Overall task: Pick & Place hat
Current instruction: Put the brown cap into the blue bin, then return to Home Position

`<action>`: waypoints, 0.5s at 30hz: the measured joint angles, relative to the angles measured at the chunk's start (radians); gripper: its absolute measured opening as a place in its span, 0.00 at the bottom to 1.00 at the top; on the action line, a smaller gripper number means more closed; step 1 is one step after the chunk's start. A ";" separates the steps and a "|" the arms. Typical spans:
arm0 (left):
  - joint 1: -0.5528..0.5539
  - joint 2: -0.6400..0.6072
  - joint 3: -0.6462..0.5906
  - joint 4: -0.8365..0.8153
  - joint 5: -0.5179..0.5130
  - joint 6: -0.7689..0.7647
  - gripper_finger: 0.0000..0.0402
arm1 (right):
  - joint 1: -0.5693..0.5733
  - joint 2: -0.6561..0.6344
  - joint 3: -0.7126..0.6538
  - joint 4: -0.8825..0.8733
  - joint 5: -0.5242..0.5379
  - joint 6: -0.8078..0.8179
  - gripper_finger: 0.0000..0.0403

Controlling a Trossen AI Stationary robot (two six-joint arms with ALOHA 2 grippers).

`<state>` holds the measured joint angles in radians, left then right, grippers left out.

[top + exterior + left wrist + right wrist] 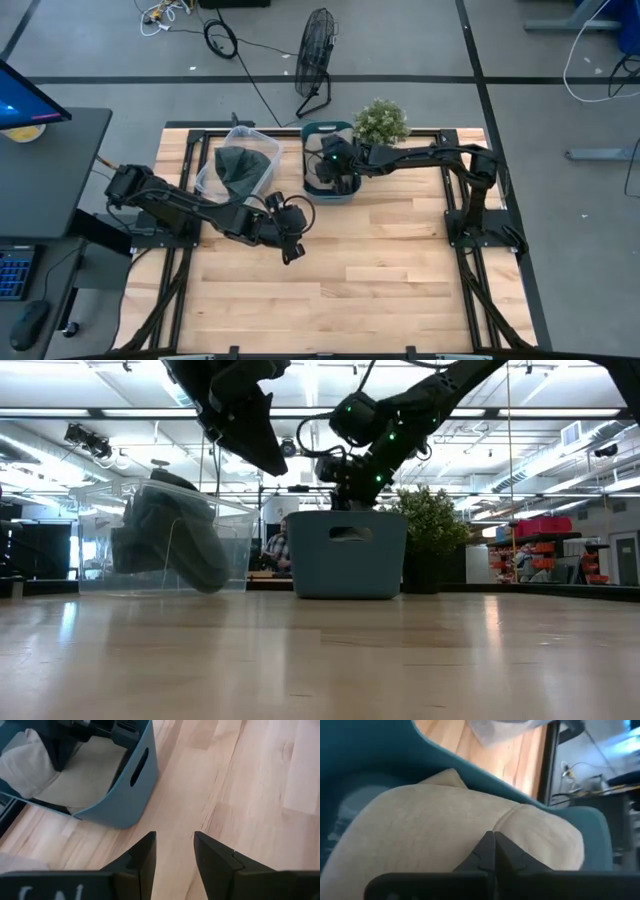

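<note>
A beige hat (445, 820) lies inside the teal bin (310, 130) at the table's far middle; the left wrist view also shows the hat (30, 765). My right gripper (493, 836) reaches down into the bin (350, 560), shut on the beige hat. My left gripper (175, 840) is open and hovers over bare table (293, 250), near and left of the bin, touching nothing. A dark green hat (240, 165) lies in a clear plastic container (110, 510) left of the bin. My right gripper comes from above, pointing down into the bin, with its fingertips (485, 847) closed together on the beige hat's top cloth (507, 817), beside a seam. The gripper hides how much cloth sits between them. The hat rests in the bin.
A potted plant (380, 122) stands just right of the bin at the far edge. The clear container (215, 170) sits a small gap away from the bin's left side. The near half of the wooden table (380, 290) is bare. A fan and cables lie on the floor beyond.
</note>
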<state>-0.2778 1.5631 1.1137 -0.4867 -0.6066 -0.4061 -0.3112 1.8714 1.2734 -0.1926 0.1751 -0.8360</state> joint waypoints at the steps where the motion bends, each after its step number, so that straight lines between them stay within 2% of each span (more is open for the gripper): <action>1: 0.000 -0.001 0.000 0.003 0.000 -0.012 0.34 | 0.005 -0.005 0.000 0.015 0.001 -0.020 0.00; 7: -0.002 -0.062 0.000 -0.016 -0.032 -0.034 0.34 | 0.059 -0.094 0.000 0.039 0.006 -0.015 0.00; 15: -0.002 -0.284 0.000 -0.053 -0.062 -0.018 0.34 | 0.179 -0.332 0.000 -0.044 0.050 0.211 0.01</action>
<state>-0.2796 1.2789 1.1137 -0.5395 -0.6689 -0.4242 -0.1321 1.5398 1.2736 -0.2371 0.2246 -0.6254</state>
